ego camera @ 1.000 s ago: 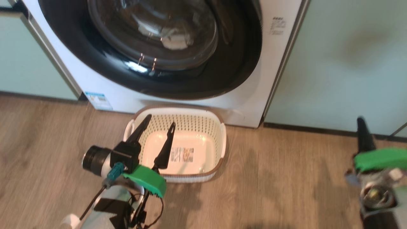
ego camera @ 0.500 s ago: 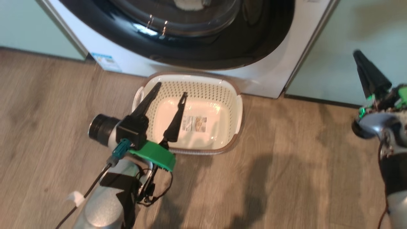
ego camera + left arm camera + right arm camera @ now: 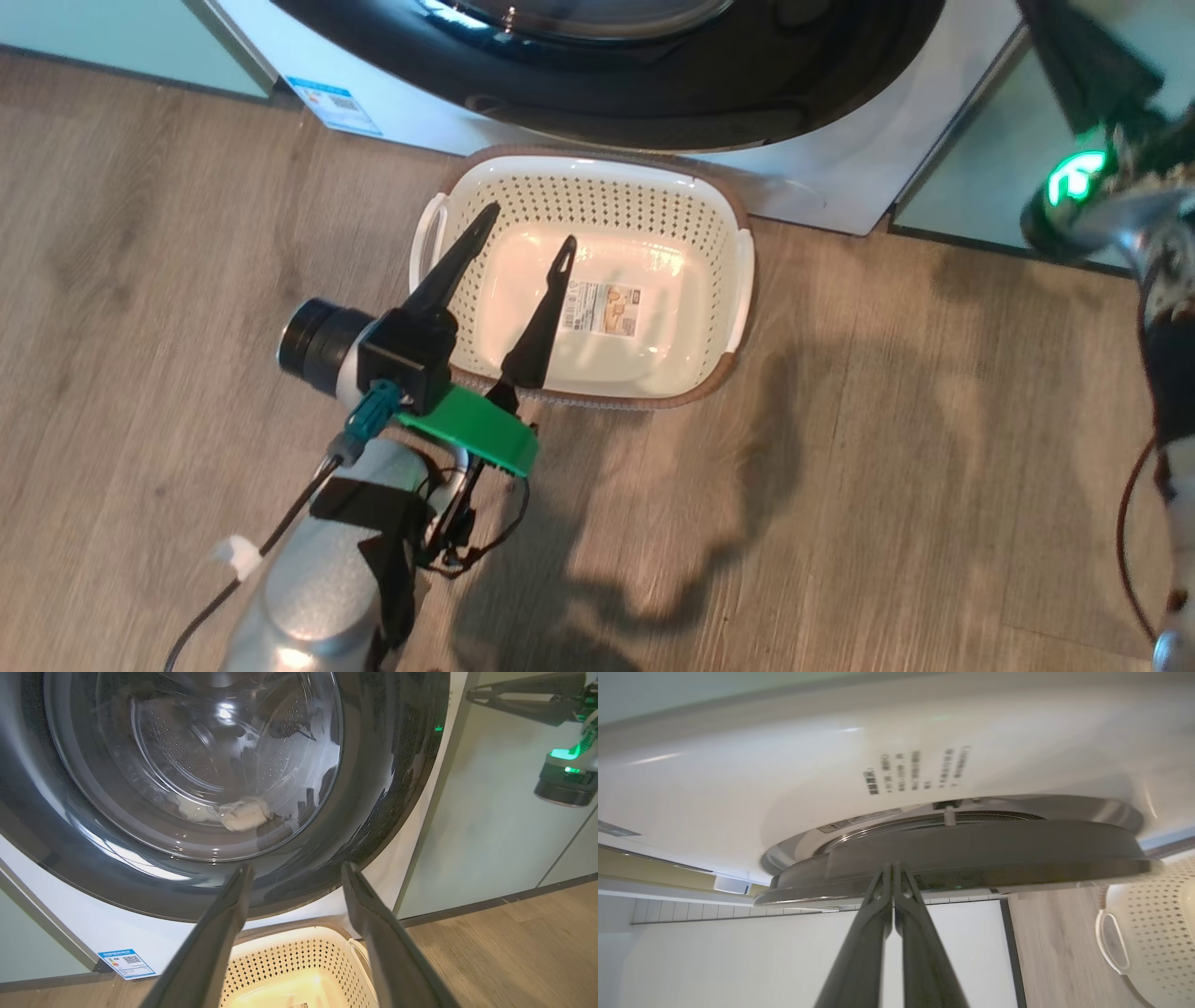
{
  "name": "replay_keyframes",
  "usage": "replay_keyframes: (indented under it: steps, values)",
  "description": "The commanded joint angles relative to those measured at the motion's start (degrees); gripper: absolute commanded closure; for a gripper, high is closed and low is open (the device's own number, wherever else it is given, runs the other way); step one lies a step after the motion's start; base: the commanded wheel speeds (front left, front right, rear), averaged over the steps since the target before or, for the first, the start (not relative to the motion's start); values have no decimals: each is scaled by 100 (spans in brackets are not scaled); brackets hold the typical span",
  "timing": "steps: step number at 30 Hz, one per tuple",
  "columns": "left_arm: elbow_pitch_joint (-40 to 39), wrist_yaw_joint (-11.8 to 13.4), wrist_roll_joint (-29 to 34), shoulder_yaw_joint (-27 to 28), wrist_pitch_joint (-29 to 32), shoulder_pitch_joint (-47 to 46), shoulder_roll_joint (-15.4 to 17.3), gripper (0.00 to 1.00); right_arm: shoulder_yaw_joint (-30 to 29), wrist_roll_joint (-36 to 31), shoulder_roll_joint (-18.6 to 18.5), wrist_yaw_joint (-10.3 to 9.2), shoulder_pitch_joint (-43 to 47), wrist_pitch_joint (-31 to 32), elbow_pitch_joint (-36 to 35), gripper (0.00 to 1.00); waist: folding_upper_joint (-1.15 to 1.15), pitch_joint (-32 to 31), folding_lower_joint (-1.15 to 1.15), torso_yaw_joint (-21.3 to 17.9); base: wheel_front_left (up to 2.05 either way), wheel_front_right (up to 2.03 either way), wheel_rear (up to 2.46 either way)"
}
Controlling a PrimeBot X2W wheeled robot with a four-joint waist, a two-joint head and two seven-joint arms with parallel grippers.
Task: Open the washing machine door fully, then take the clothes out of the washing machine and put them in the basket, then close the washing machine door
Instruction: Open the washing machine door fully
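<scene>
Left gripper point(image 3: 529, 225) spread wide above the cream perforated plastic basket point(image 3: 597, 191); right gripper point(image 3: 893, 870) pinched closed, empty, at basket's 2 o'clock.

The right end effector point(image 3: 893, 873) rises from the bottom edge, its two dark fingers point(image 3: 859, 952) pressed together. Their tips lie in front of the grey rim of the washing machine door point(image 3: 994, 854), seen edge-on; contact cannot be judged. Behind it spreads the white washing machine point(image 3: 784, 784) with small printed lines point(image 3: 915, 772). At lower right, the perforated basket point(image 3: 1153, 933) sits on the wooden floor point(image 3: 1045, 952).
</scene>
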Motion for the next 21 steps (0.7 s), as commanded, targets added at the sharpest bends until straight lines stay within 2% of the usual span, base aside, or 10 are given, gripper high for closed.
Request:
replay_keyframes:
  steps: [1, 21]
  values:
    - [-208, -3, 49, 133, -36, -220, 70, 0, 91, 37, 39, -15, -260, 34, -187, 100, 0, 35, 0, 27, 0, 0, 0]
    - [-217, 17, -16, -79, -36, -372, 11, 0, 530, -41, 77, -15, -1434, -240, 183, 100, 0, 238, 0, 295, 0, 0, 0]
